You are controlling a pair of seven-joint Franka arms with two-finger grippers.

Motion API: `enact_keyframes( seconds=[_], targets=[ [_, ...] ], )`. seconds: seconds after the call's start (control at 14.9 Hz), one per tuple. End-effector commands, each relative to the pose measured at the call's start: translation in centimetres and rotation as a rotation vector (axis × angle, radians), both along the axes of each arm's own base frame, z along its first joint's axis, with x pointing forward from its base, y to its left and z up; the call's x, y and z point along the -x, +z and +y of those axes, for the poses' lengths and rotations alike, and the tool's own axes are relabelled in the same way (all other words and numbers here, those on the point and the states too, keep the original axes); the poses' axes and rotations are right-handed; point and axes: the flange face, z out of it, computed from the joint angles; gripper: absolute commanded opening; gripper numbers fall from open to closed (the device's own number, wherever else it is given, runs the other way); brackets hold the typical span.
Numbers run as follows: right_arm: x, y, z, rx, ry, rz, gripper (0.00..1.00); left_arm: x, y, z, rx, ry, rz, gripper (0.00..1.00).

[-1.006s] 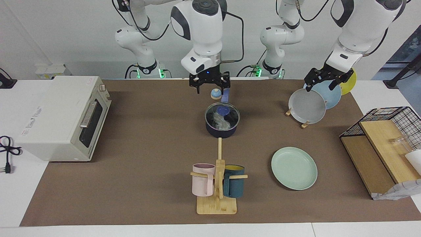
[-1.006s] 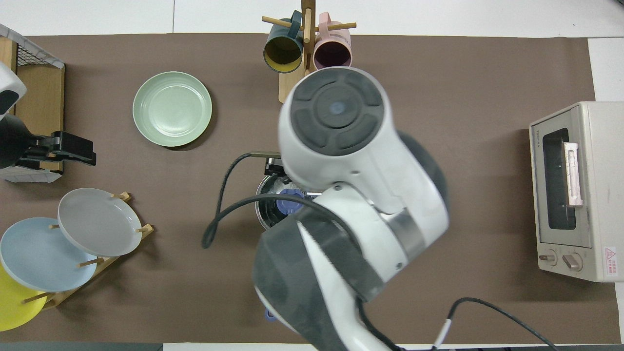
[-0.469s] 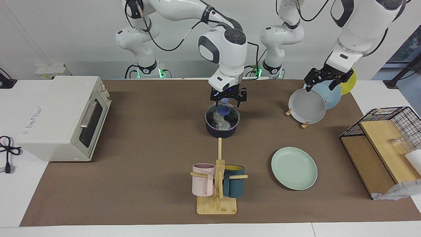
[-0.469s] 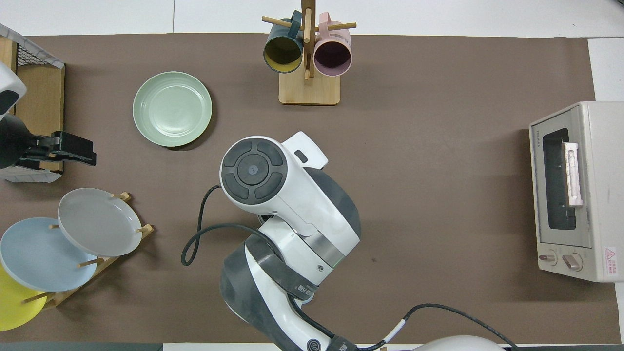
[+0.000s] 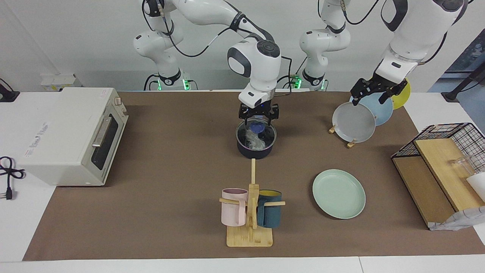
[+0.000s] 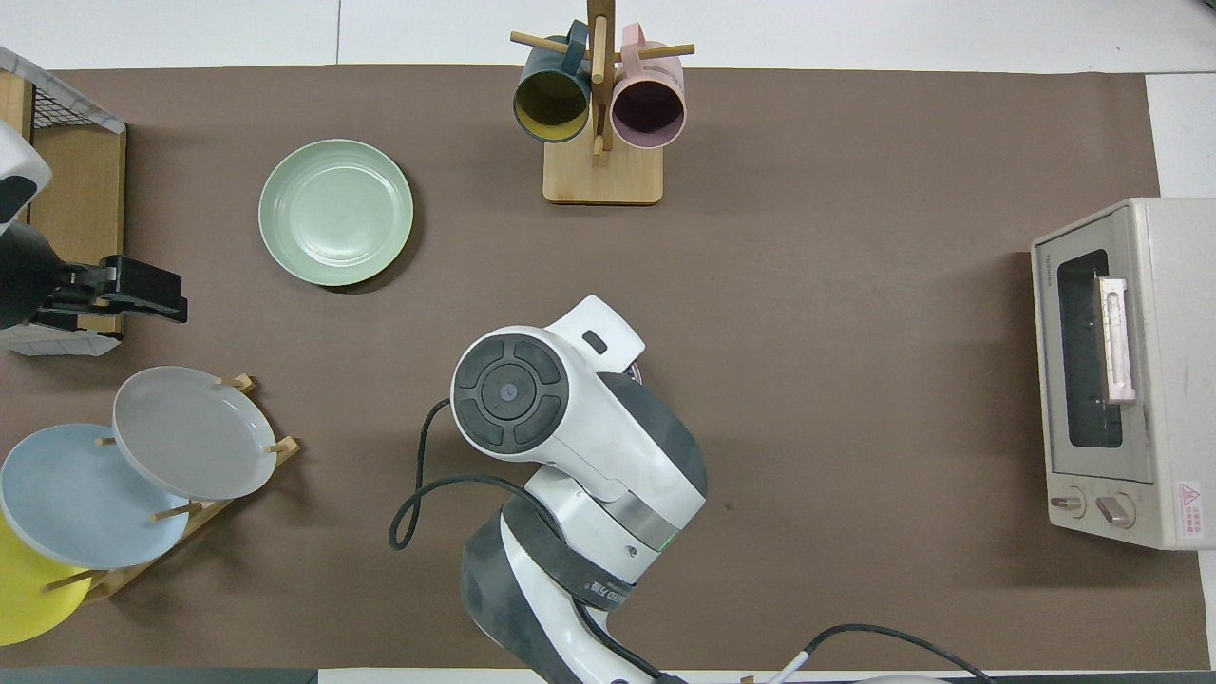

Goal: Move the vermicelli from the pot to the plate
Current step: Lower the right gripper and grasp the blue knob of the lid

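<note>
The dark navy pot (image 5: 256, 148) stands at the table's middle with a glass lid (image 5: 267, 137) on it. The whitish vermicelli (image 5: 252, 139) shows through the lid. My right gripper (image 5: 258, 120) is low over the lid, open, with its fingers on either side of the lid's blue knob (image 5: 258, 126). The pot's handle is hidden by the gripper. In the overhead view my right arm (image 6: 570, 427) covers the pot. The mint-green plate (image 5: 339, 193) (image 6: 335, 213) lies bare, farther from the robots, toward the left arm's end. My left gripper (image 5: 372, 94) (image 6: 142, 290) waits open over the plate rack.
A mug tree (image 5: 250, 212) (image 6: 598, 104) with a pink and a dark blue mug stands farther out than the pot. A toaster oven (image 5: 72, 136) (image 6: 1121, 370) is at the right arm's end. A rack with a grey plate (image 5: 354, 122) (image 6: 193, 432) and a wire basket (image 5: 439, 151) are at the left arm's end.
My right gripper has come down from high over the pot's far side to the lid's knob. The left arm has not moved.
</note>
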Motion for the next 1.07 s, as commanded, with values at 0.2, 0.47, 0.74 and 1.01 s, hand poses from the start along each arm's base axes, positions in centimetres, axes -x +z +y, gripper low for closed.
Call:
enact_keyframes(
  seconds=[0.2,0.47,0.74,1.01],
  targets=[
    [0.9,-0.6,-1.0,-0.022,0.017,-0.033,1.00,0.5,0.4,0.3,-0.020,0.004,-0.012,1.00],
    [1.2,-1.2,-1.2,-0.035,0.025,-0.047,0.96,0.5,0.4,0.3,-0.020,0.004,-0.012,1.00],
    [1.4,-1.4,-1.2,-0.032,0.031,-0.045,0.80,0.5,0.3,0.3,-0.020,0.004,-0.010,1.00],
    [1.3,-1.2,-1.1,-0.037,0.033,-0.049,0.72,0.5,0.4,0.3,-0.020,0.004,-0.012,1.00]
  ],
)
